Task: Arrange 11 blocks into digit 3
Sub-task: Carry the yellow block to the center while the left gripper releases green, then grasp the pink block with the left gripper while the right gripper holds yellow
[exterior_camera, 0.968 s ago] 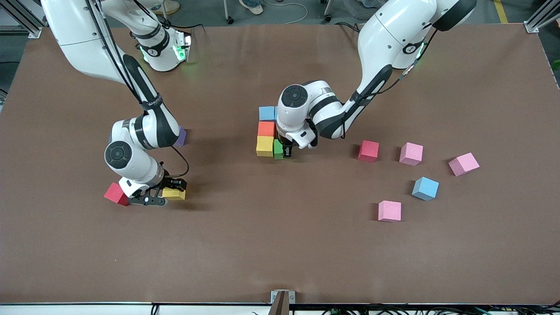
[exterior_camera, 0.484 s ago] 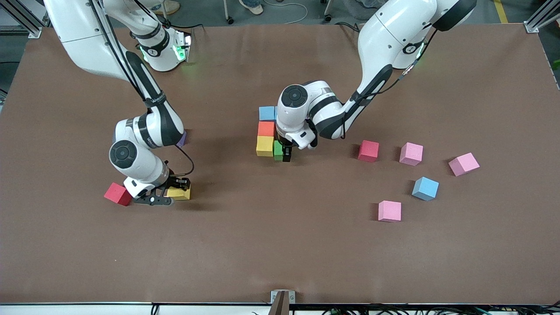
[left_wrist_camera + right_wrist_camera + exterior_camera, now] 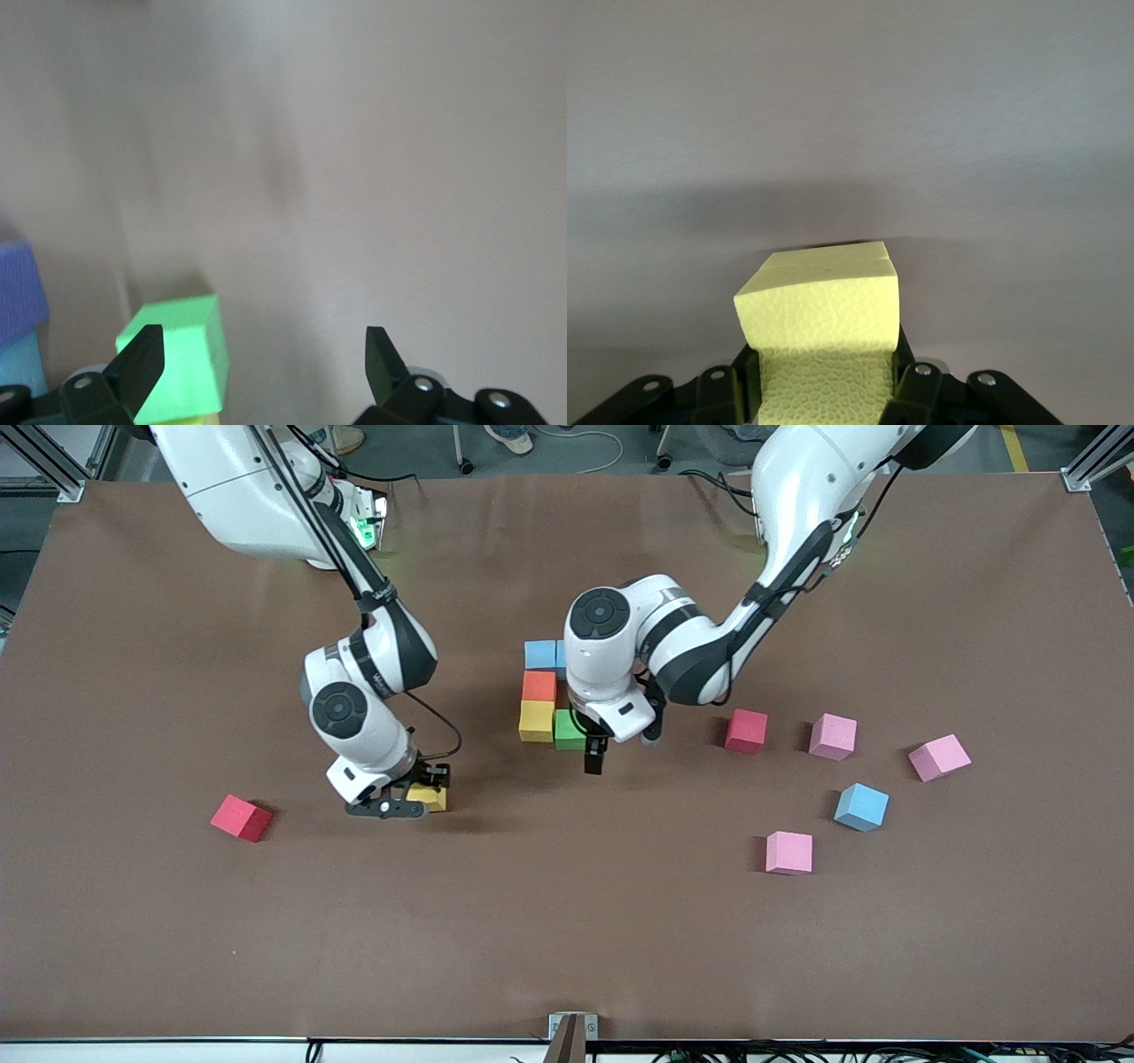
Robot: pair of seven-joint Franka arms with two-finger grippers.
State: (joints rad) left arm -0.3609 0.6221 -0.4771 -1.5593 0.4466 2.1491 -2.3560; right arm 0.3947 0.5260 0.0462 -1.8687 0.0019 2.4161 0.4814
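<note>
Cluster of blocks at mid-surface: blue block (image 3: 539, 654) farthest from the front camera, orange block (image 3: 539, 685) touching it on the nearer side, yellow block (image 3: 535, 720) nearer again, green block (image 3: 568, 730) beside that yellow one toward the left arm's end. A purple block (image 3: 19, 290) shows only in the left wrist view, at the edge of this cluster.

Left pincer (image 3: 594, 761): fingers wide apart, holding nothing, hanging well above the surface beside the green block.

Right pincer (image 3: 409, 802): clamped on a second yellow block (image 3: 429, 796), carried just over the surface between the cluster and a lone red block (image 3: 240, 817) near the right arm's end.

Loose blocks toward the left arm's end, all apart from one another: red (image 3: 747, 731), pink (image 3: 834, 736), pink (image 3: 939, 757), blue (image 3: 861, 807), pink (image 3: 788, 852) nearest the camera.
</note>
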